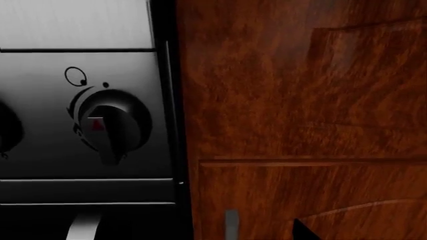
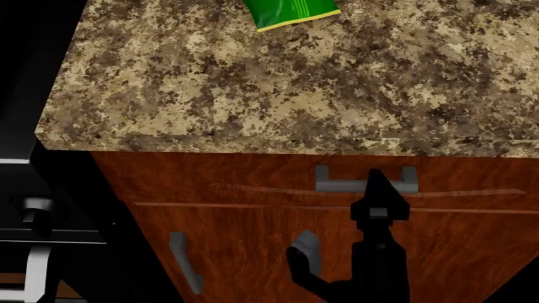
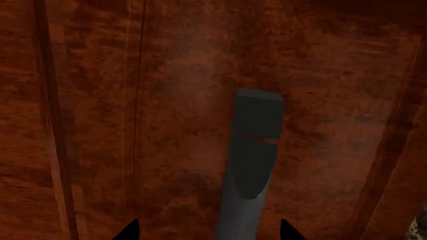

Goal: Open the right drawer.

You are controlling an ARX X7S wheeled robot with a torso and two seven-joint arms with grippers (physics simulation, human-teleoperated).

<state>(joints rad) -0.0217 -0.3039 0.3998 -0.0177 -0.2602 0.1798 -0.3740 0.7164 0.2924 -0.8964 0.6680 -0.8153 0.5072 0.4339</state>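
- Matte black right claw (image 2: 377,183), tapering to a pointed tip at lower centre of the head view.
- Blocky black wrist below, with a small grey square panel.
- Two black fingertips (image 3: 128,231) as dark triangles at the right wrist view's lower edge.

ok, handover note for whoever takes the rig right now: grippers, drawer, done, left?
Right gripper: at the drawer handle, fingertips either side of the bar in the right wrist view, open, not yet clamped.
Left gripper: not in the head view; its wrist camera faces the oven knob and cabinet front, state unclear.
Right drawer: under the granite countertop, looks shut, flush with the front.
Done: approach and alignment.
Left: close on the handle, pull straight out.
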